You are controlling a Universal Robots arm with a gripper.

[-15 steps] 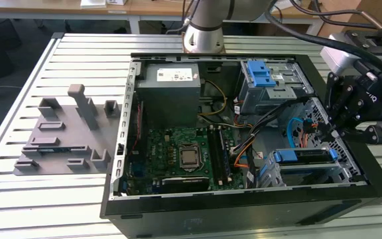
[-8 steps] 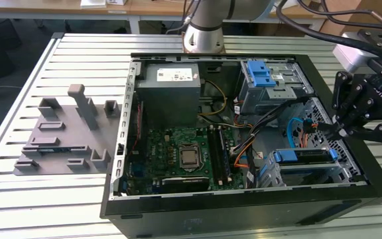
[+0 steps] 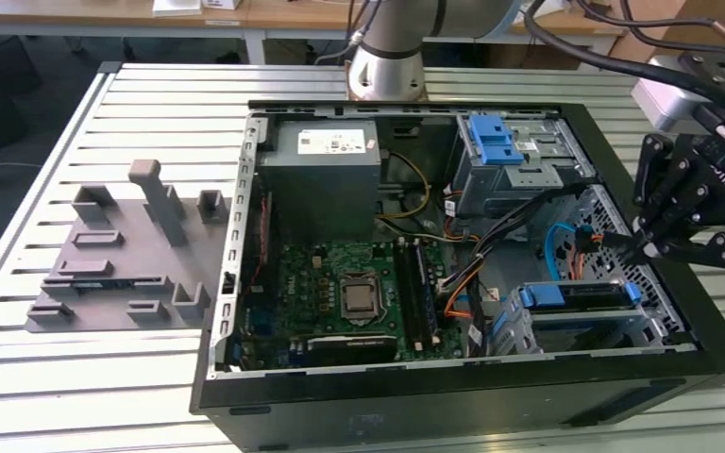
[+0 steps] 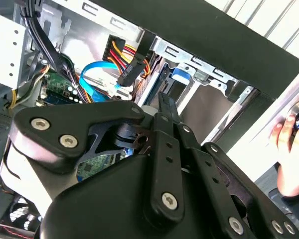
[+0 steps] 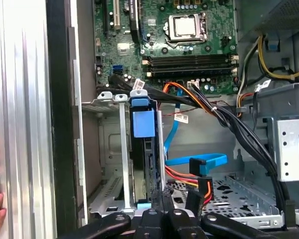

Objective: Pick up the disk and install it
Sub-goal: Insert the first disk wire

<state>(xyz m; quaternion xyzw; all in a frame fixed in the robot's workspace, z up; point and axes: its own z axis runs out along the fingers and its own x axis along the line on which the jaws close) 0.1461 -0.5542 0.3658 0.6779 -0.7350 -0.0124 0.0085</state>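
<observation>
The disk, framed by its blue carrier, sits in the drive bay at the near right corner of the open computer case. In the first wrist view the disk stands edge-on between the bay's metal rails, its blue tab towards the motherboard. My black gripper hangs over the case's right wall, just above and beside the bay, apart from the disk. Both wrist views show the fingers pressed together, with the gripper close to the disk's end and the gripper pointing at the blue tab. Nothing is held.
A grey power supply box, the motherboard and an upper cage with a blue latch fill the case. Loose cables run beside the bay. A grey fixture lies on the slatted table. A person's hand rests outside the case wall.
</observation>
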